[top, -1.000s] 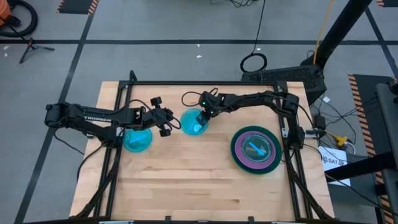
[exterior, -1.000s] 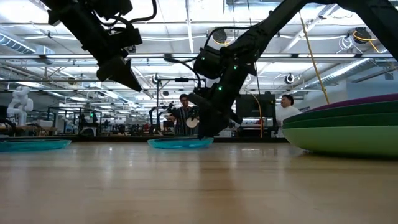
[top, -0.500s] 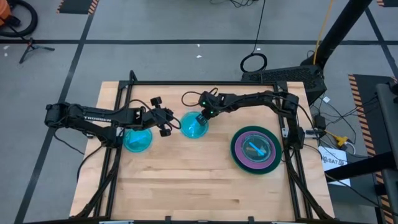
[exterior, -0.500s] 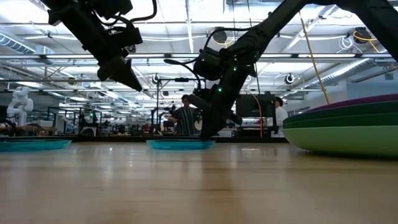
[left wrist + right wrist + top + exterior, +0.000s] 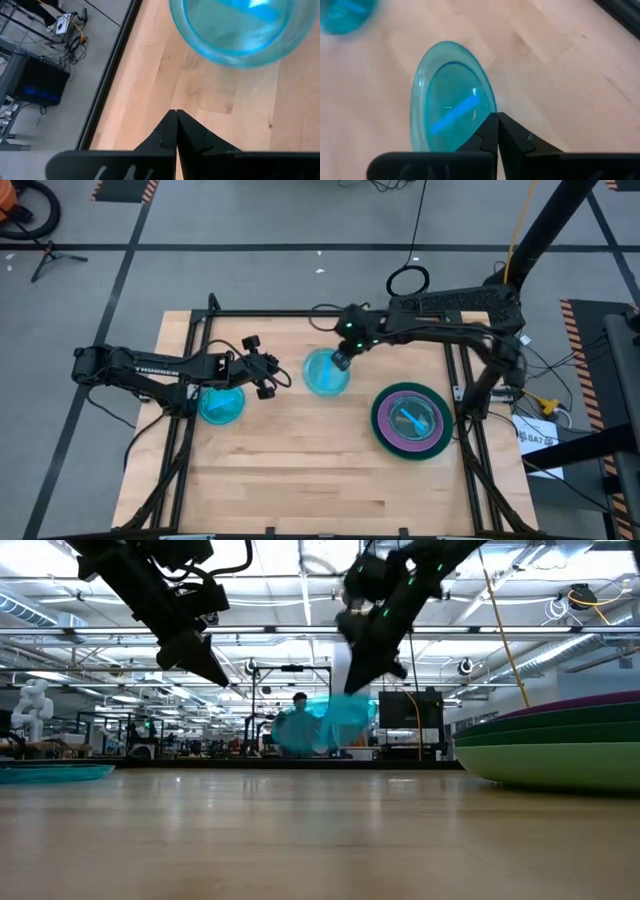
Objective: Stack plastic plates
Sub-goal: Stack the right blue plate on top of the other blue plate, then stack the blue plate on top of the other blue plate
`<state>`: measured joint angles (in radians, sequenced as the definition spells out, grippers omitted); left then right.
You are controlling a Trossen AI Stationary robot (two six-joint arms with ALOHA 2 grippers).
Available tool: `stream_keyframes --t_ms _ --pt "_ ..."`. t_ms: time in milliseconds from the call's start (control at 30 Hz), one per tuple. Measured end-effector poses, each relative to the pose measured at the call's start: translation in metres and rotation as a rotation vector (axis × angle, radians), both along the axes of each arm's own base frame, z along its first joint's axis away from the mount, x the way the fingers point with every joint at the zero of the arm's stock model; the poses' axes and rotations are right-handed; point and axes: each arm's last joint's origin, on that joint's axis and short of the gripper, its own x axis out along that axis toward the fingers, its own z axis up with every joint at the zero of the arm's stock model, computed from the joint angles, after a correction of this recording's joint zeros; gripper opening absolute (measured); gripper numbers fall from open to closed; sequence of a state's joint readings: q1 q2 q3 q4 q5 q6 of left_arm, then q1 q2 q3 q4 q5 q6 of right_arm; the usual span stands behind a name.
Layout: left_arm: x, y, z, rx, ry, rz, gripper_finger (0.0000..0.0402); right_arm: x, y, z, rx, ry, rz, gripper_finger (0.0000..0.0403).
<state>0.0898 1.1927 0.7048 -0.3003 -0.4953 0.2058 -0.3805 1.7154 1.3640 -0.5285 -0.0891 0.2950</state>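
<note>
1. Lifting off the table (image 5: 300, 470), the right hand (image 5: 341, 361) had clamped the small round cyan-blue plastic plate (image 5: 325, 373), now airborne.
2. Left hand (image 5: 268, 376) pinched together, empty, over bare table to the right of the other cyan-blue plate (image 5: 221, 404).
3. Probably heading for the stacked plates (image 5: 411, 421).

High view: straight down over the whole table (image 5: 330, 480). Low view: level at tabletop, facing the room. Both share the raised cyan plate (image 5: 326, 372).

Right gripper (image 5: 341, 360) hanging above table height, fingers pinching together, arm stretching sideways behind it. Left gripper (image 5: 268, 376) hovering to its left, fingers pressing together.
</note>
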Motion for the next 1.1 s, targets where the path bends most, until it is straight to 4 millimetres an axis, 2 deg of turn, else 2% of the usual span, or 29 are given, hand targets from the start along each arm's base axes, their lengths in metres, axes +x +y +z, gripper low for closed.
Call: stream_keyframes --t_ms 167,367,500,600,733,900,1100 --pt "0.0 0.0 0.0 0.0 -0.002 0.0 0.0001 -0.04 0.02 0.043 0.085 0.012 0.108 0.0001" --pt "0.001 0.0 0.001 0.001 -0.015 0.0 0.0001 -0.102 0.048 0.065 0.289 0.244 0.163 0.0" --pt "0.001 0.0 0.001 0.001 -0.016 0.0 0.0001 -0.131 0.06 0.06 0.371 0.379 0.104 0.0" --pt "0.001 0.0 0.001 0.001 -0.017 0.0 0.0001 -0.145 0.065 0.047 0.402 0.422 0.066 0.0" --pt "0.001 0.0 0.001 0.001 -0.018 0.0 0.0001 -0.16 0.069 0.025 0.361 0.485 -0.003 0.0001" --pt "0.001 0.0 0.001 0.001 -0.018 0.001 0.0001 -0.172 0.073 0.013 0.38 0.492 -0.035 0.0031" --pt "0.001 0.0 0.001 -0.006 -0.024 0.008 0.0001 -0.175 0.074 0.017 0.365 0.453 -0.074 0.0083"
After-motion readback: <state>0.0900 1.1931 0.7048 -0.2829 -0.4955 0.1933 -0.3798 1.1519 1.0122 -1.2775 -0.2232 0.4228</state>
